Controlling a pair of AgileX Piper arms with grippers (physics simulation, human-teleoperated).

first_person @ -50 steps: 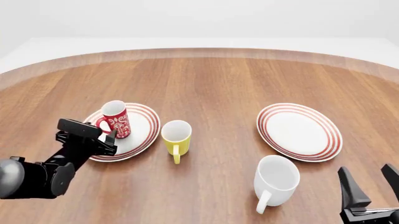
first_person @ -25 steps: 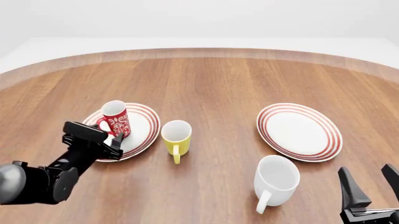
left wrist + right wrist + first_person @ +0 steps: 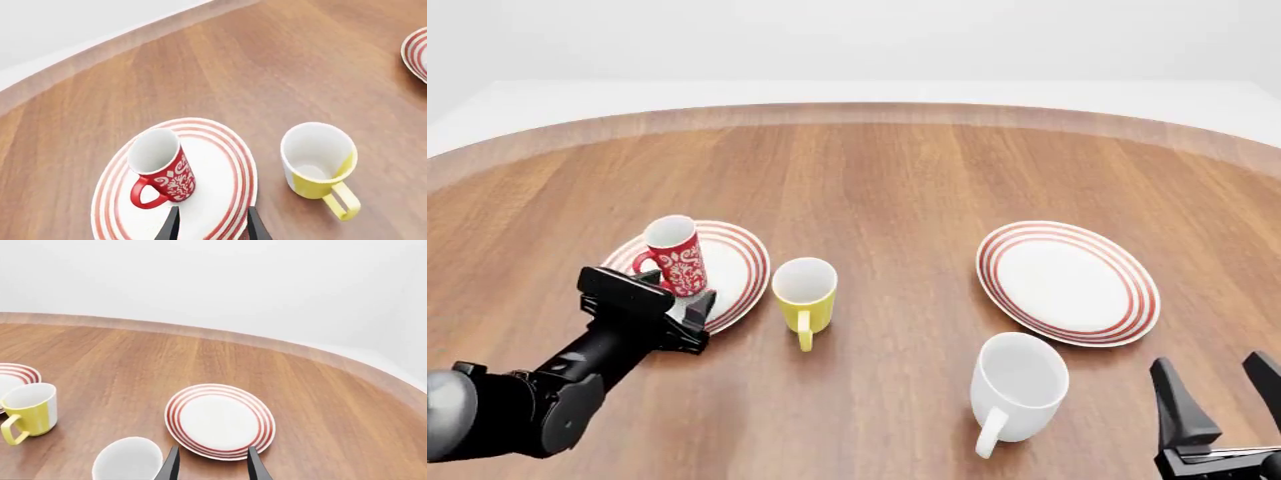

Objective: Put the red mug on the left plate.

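Observation:
The red mug [image 3: 674, 256] with its white floral pattern stands upright on the left side of the left plate [image 3: 730, 266], handle toward the near left. My left gripper [image 3: 690, 308] is open and empty, just in front of the plate's near rim and apart from the mug. In the left wrist view the mug [image 3: 163, 167] sits on the plate [image 3: 217, 180], beyond my open gripper [image 3: 211, 227]. My right gripper [image 3: 1222, 400] is open and empty at the near right corner.
A yellow mug [image 3: 805, 290] stands just right of the left plate. A bigger white mug [image 3: 1018, 385] stands near the front, left of my right gripper. The second ringed plate [image 3: 1068, 282] lies at the right. The table's curved far edge [image 3: 854, 112] runs behind.
My left gripper has drawn back from the red mug's handle, moving right and nearer. The mug stays standing on the left plate. The right arm has not moved.

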